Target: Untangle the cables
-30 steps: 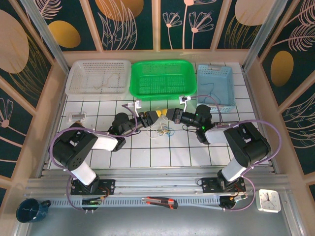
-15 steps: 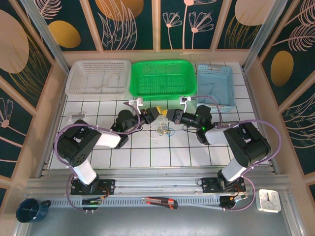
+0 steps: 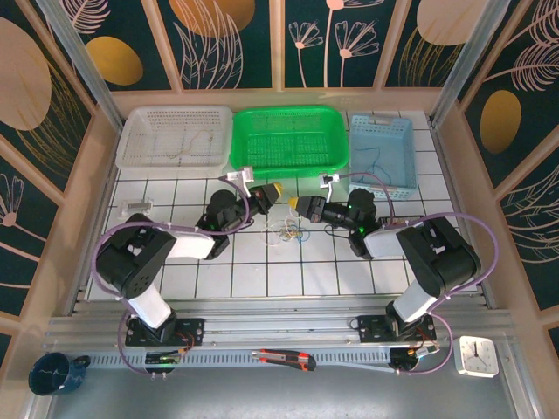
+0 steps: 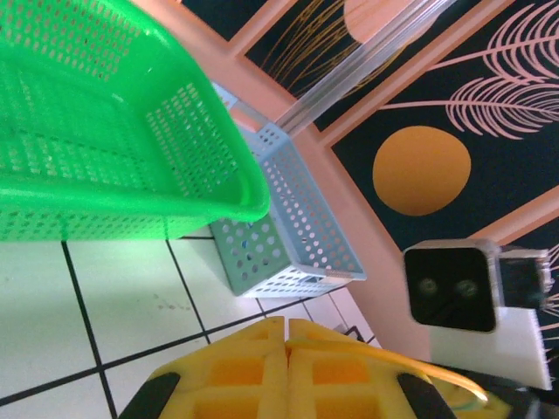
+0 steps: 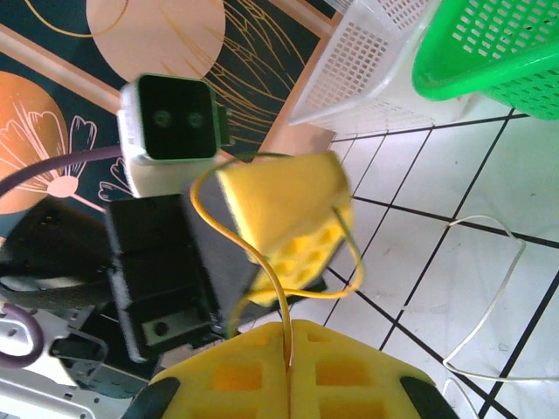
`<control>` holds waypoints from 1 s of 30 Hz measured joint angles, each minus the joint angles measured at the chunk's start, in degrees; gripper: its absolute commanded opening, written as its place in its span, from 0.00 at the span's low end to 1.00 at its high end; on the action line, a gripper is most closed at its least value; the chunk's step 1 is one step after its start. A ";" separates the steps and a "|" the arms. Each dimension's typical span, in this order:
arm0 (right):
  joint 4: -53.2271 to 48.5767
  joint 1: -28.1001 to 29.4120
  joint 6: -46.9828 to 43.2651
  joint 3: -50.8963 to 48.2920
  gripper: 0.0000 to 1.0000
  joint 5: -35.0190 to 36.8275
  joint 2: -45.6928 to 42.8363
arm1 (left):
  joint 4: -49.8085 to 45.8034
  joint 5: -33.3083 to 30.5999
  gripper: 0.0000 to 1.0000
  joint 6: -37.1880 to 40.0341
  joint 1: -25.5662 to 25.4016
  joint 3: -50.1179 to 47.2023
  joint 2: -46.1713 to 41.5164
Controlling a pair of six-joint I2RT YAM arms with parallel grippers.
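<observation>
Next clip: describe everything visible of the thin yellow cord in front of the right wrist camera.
The yellow cord is a very thin, smooth, plastic-looking strand. It rises from the seam of the right gripper's shut jaws, which pinch it. From there it arcs up and loops around the left gripper's yellow tips, hanging in the air above the white tiles. Whether the left jaws also clamp it cannot be told.
</observation>
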 measured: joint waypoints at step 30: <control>-6.69 1.42 -4.96 -1.51 0.38 3.85 0.76 | -39.54 -5.01 0.00 18.40 15.56 31.01 -11.56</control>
